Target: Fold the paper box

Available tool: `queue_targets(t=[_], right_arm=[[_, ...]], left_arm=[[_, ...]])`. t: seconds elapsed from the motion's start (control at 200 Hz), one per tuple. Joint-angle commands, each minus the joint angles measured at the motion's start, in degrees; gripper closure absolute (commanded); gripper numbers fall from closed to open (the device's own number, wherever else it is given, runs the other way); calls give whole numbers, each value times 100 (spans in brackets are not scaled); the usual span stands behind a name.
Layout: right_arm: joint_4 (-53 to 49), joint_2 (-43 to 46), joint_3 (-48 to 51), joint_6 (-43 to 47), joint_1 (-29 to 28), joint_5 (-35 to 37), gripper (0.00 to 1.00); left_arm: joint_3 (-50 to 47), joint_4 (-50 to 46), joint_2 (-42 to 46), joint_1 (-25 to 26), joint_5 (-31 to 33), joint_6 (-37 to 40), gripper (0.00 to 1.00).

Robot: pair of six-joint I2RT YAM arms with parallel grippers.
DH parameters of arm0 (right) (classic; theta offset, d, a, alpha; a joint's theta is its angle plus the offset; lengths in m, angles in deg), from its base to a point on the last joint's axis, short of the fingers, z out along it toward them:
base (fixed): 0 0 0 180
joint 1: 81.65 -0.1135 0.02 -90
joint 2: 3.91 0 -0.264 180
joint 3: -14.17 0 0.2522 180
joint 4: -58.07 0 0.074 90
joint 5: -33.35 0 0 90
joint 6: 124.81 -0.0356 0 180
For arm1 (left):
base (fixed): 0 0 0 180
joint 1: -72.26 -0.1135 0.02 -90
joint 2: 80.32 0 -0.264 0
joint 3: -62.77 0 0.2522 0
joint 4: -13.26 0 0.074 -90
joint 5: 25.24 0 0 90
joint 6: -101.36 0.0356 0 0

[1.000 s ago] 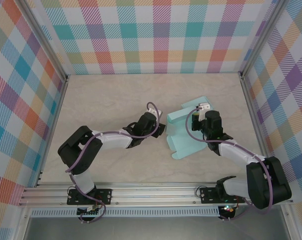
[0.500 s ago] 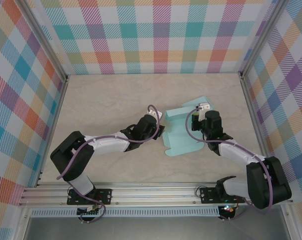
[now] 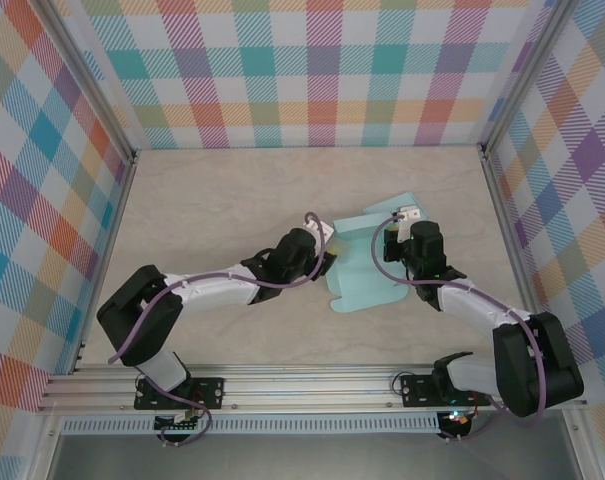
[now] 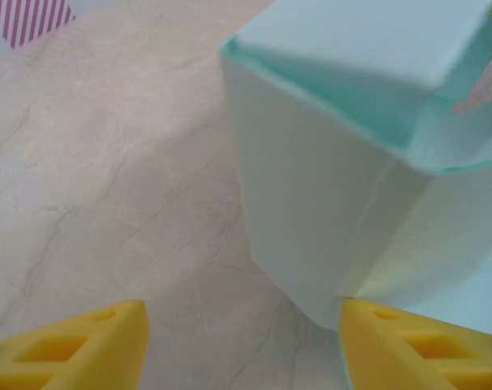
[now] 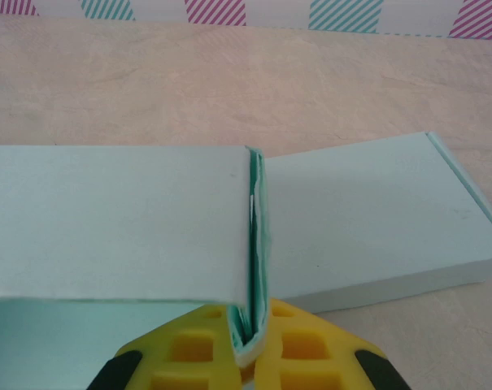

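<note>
Now right gripper (image 5: 250, 345) is clamping the paper box (image 3: 357, 280) wall; left gripper (image 4: 244, 345) is hovering alongside w/ fingers apart.

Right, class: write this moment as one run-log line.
task: fold box | left gripper: open, beside box's left wall | right gripper: shut on box panel | box: part folded, on table

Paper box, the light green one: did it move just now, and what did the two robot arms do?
The light green paper box swung its near end toward the left arm. The left gripper, open, crept right, up to the box's corner. The right gripper stayed shut on the box's wall, hardly moving.
</note>
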Motion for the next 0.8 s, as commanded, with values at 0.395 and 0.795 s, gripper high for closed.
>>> queue_targets(t=[0.395,0.795], right_arm=[[133,-31,-198,-6,-39,-332,100],[-88,-56,-348,-56,-452,-563,100]], left_arm=[[721,1080,-812,376,2006,245,56],[1118,1911,-1328,377,2647,663,78]])
